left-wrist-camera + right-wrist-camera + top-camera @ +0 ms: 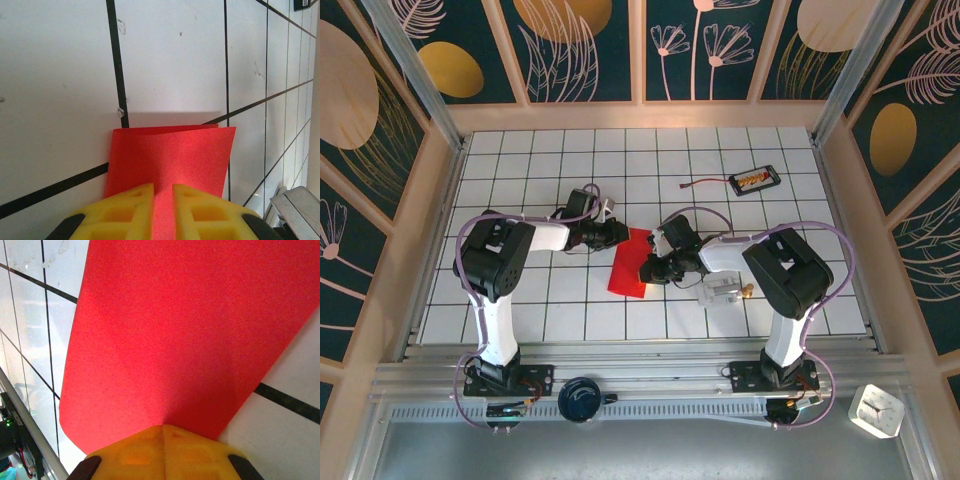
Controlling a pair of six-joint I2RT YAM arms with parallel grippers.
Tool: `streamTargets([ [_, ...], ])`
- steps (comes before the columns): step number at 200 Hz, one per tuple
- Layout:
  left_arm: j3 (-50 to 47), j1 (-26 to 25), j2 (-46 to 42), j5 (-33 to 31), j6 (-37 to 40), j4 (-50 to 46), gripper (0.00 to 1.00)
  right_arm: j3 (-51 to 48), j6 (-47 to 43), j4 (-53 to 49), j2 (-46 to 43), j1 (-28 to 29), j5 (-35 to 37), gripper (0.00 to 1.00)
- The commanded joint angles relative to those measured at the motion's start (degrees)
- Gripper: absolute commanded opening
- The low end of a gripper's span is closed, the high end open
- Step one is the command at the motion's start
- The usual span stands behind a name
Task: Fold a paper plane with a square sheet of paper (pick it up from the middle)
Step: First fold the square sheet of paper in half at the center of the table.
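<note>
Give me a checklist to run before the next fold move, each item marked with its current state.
1. Right gripper shut on the square sheet of paper: ok, the fingers are closed and the paper creases at them.
2. Left gripper holding the sheet: not ok, its fingers stand apart over it.
3. Layer edges lined up: cannot tell.
4. Clear plastic piece apart from the sheet: ok.
5. Black tray far from both grippers: ok.

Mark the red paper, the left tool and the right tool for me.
Red paper (627, 270): top external view, middle of the sheet.
Left tool (162, 190): left wrist view, gap between its yellow fingertips.
Right tool (163, 431): right wrist view, seam where its yellow fingertips meet.
</note>
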Motion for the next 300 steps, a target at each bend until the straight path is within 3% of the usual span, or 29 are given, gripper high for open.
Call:
streamTargets([
  [1,1.6,2.4,0.6,-6.1,2.1,-1.3,0.18,-3.4,-1.9,-8.9,5.3,-0.4,10.6,0.07],
  [78,2.7,-1.4,-3.1,0.3,-0.4,1.9,0.27,-3.4,-1.8,-8.9,5.4,-0.4,10.9,0.07],
  [121,5.2,-1.3,1.4,-2.1,1.3,-0.6,0.26,-3.1,-2.1,-8.8,5.7,-0.4,10.9,0.07],
  [195,4.9,3.1,4.4,-4.8,2.7,-1.8,0.24,-3.4,-2.1,-9.3,5.1,-0.4,11.2,0.07],
  [256,-2.9,2.6,-8.6,-4.2,0.0,1.2,0.33,-3.0,-2.1,-9.5,5.5,-0.5,11.4,0.07],
  [300,-13.7,-3.6,-16.3,0.1,-2.7,1.2,0.34,-2.5,-2.3,-9.9,5.8,-0.5,11.4,0.07],
])
